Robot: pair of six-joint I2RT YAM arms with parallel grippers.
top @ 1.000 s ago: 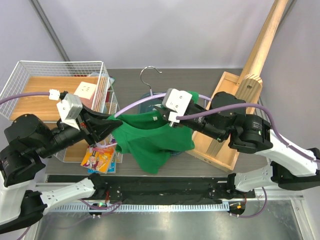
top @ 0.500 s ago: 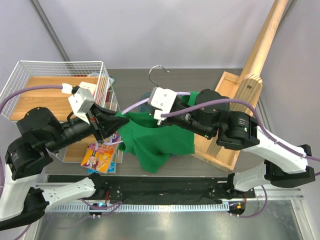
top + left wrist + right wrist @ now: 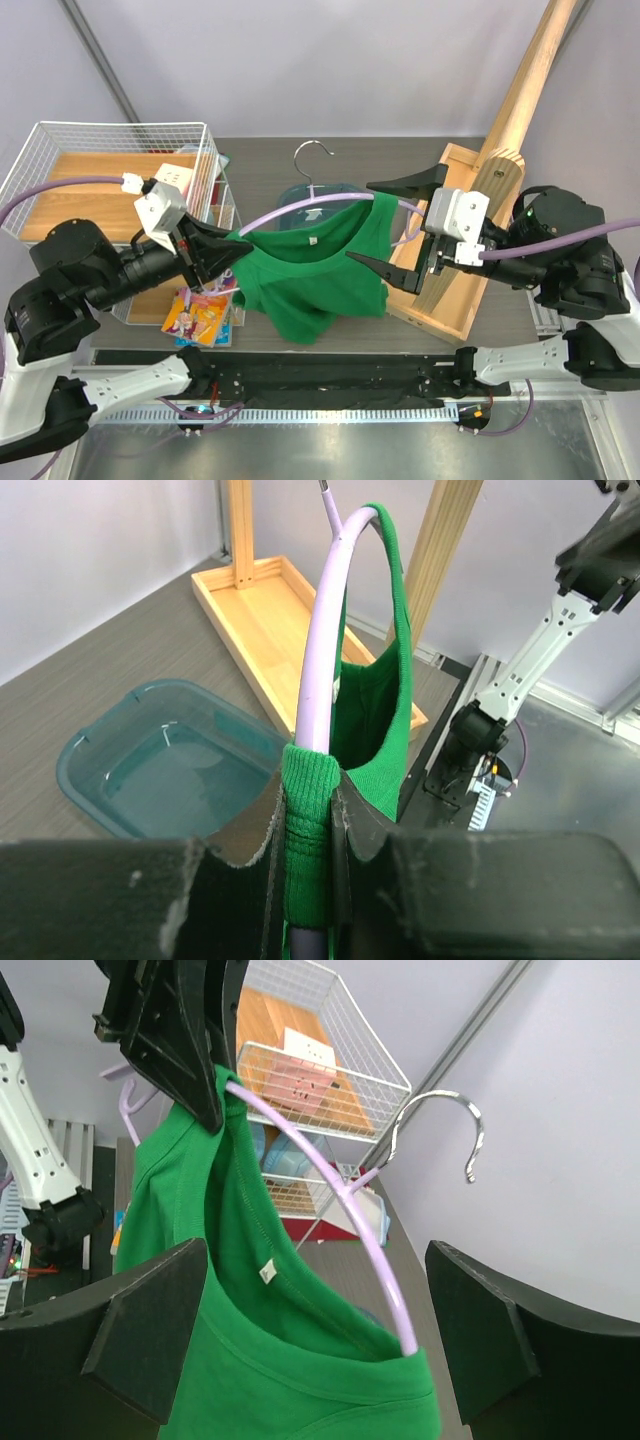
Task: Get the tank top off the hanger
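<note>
The green tank top (image 3: pixel 312 272) hangs over the table on the lilac hanger (image 3: pixel 300 207), whose silver hook (image 3: pixel 312 151) points toward the back. My left gripper (image 3: pixel 230 252) is shut on the left shoulder strap and the hanger end under it; in the left wrist view the strap (image 3: pixel 308 820) sits pinched between the jaws, with the hanger (image 3: pixel 322 650) arching away. My right gripper (image 3: pixel 398 228) stands wide open beside the tank top's right shoulder, touching nothing. In the right wrist view the tank top (image 3: pixel 280 1380), its white tag (image 3: pixel 266 1272) and the hanger (image 3: pixel 345 1205) lie ahead between the spread fingers (image 3: pixel 150 1330).
A white wire basket (image 3: pixel 110 135) holding a wooden board stands at the back left. A teal tub (image 3: pixel 290 195) lies under the hanger. A wooden tray (image 3: pixel 455 165) with a tall post (image 3: pixel 525 85) is at the right. A colourful packet (image 3: pixel 195 318) lies near the left arm.
My right gripper has let go of the tank top's neckline, opened wide and drawn back to the right. The hanger still slants. The left gripper keeps its hold.
</note>
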